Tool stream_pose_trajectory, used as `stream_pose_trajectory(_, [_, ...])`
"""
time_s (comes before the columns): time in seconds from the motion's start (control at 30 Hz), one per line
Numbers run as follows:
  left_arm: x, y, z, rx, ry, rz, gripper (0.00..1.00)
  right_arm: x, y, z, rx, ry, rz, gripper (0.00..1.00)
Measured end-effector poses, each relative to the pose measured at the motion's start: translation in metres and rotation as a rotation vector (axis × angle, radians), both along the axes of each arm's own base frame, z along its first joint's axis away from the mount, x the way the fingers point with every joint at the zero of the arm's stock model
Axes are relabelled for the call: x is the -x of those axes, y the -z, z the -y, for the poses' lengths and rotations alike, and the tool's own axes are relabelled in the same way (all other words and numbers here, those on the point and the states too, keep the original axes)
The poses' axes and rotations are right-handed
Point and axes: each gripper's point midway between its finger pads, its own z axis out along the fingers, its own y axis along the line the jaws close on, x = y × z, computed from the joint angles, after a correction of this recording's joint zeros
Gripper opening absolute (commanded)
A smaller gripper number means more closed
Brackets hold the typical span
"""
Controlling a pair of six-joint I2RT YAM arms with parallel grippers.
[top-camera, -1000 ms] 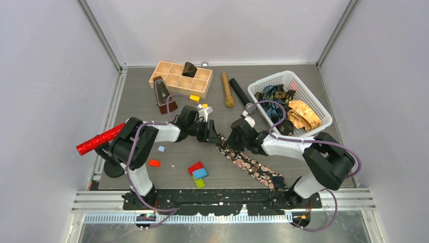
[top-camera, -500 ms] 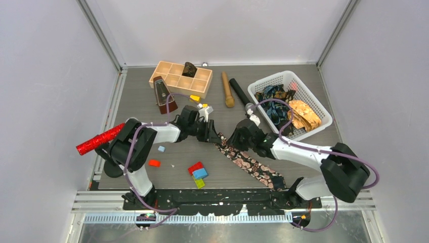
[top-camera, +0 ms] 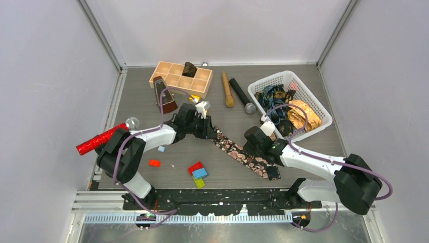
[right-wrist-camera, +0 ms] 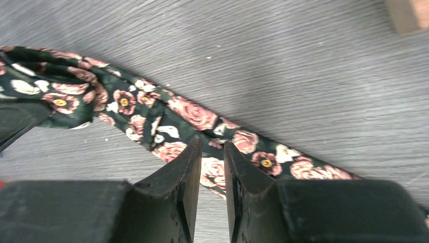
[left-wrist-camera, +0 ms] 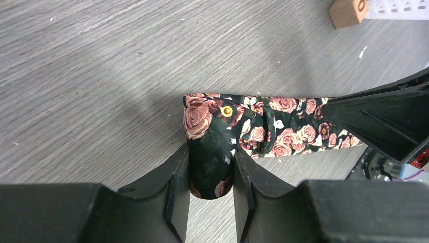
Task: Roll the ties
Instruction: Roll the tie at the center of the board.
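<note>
rose-print tie (top-camera: 238,151) lies diagonally mid-table in top view, far-left end at left gripper (top-camera: 211,130), right gripper (top-camera: 254,149) over its middle. blue-teal tie (top-camera: 273,95) and golden-orange tie (top-camera: 303,115) sit in white basket (top-camera: 314,98), far right.
left wrist: left gripper (left-wrist-camera: 210,169) pinches folded end of rose-print tie (left-wrist-camera: 283,126); rest trails along the table (left-wrist-camera: 101,76).
right wrist: right gripper (right-wrist-camera: 212,162) jaws almost together over the flat rose-print tie (right-wrist-camera: 187,114), can't tell if fabric is caught.
</note>
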Motion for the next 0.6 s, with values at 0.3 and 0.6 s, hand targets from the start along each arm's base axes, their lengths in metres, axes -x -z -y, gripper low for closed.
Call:
stream_pose_trajectory(0.3, [0.007, 0.012, -0.008, -0.135, -0.006, 0.047, 0.31, 0.000, 0.009, 0.031, 0.121, 0.079, -0.005, 0.27])
stream_pose_trajectory(0.6, [0.004, 0.011, -0.014, -0.182, -0.034, 0.076, 0.29, -0.003, 0.018, 0.064, 0.219, 0.136, -0.051, 0.23])
